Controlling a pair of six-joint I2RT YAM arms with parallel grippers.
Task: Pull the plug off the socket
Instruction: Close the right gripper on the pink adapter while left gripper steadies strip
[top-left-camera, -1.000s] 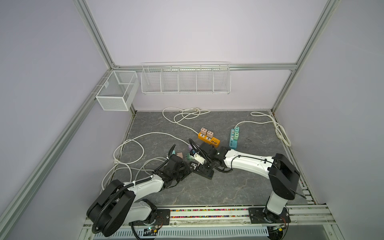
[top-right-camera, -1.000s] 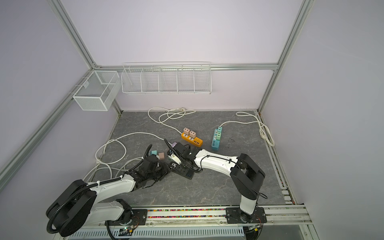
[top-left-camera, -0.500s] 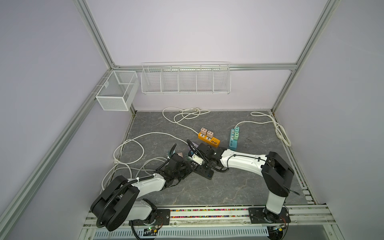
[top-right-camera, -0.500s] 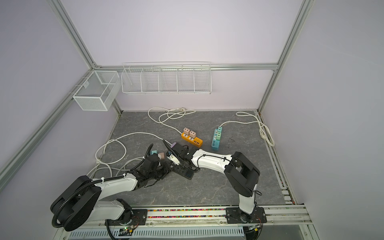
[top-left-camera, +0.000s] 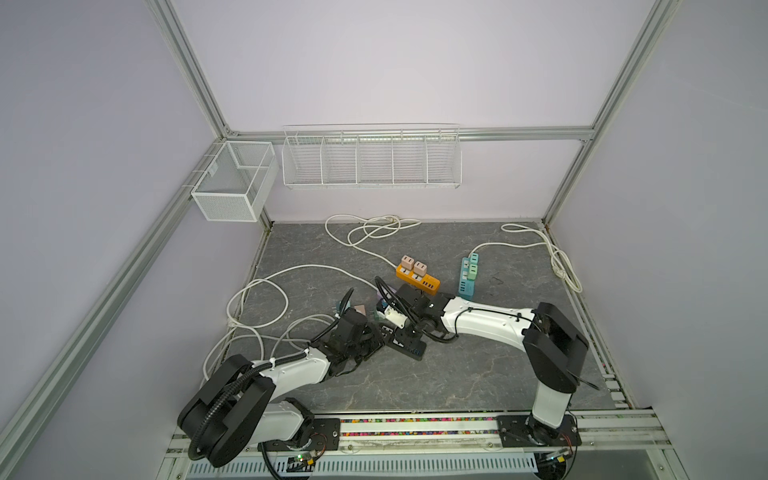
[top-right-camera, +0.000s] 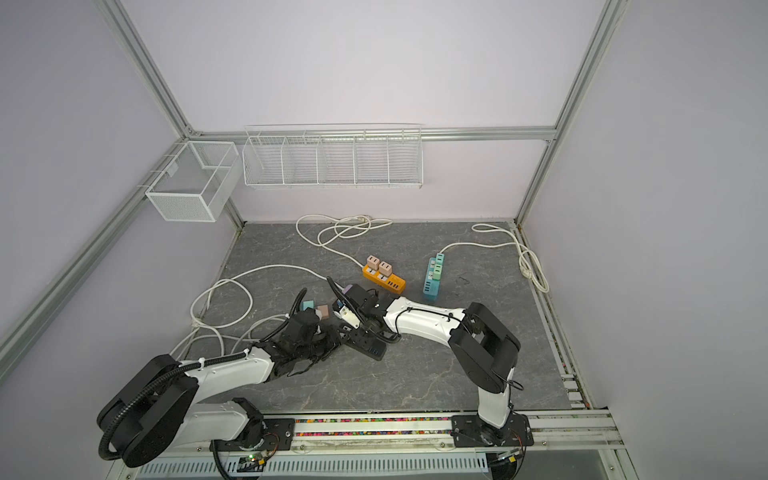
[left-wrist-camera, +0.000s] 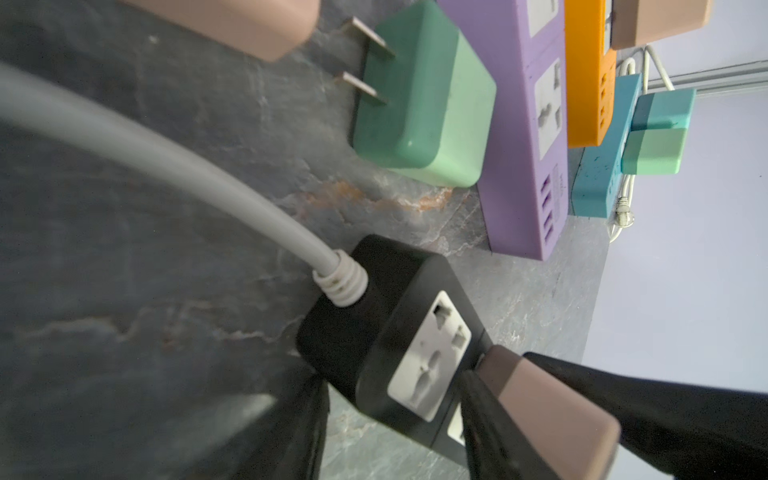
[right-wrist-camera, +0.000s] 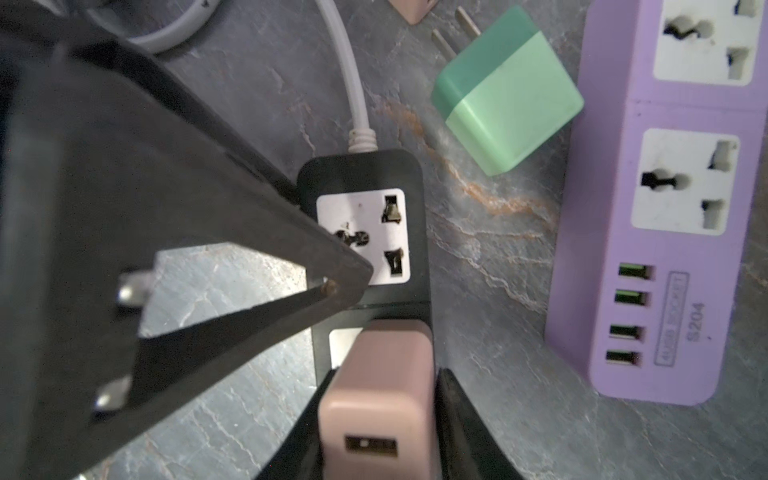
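Right gripper (right-wrist-camera: 384, 372) is pinching the pink plug (right-wrist-camera: 376, 411); the left gripper (top-left-camera: 376, 338) at nine o'clock, grip unclear, may be bracing the black strip (right-wrist-camera: 361, 174) weakly, letting it lift.

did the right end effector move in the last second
Yes. The right end effector shifted left in both top views against the orange power strip, and grips the pink plug.

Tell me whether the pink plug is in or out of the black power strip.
In. The right wrist view shows the pink plug seated on the black power strip, no prongs showing, right hand pinching its sides.
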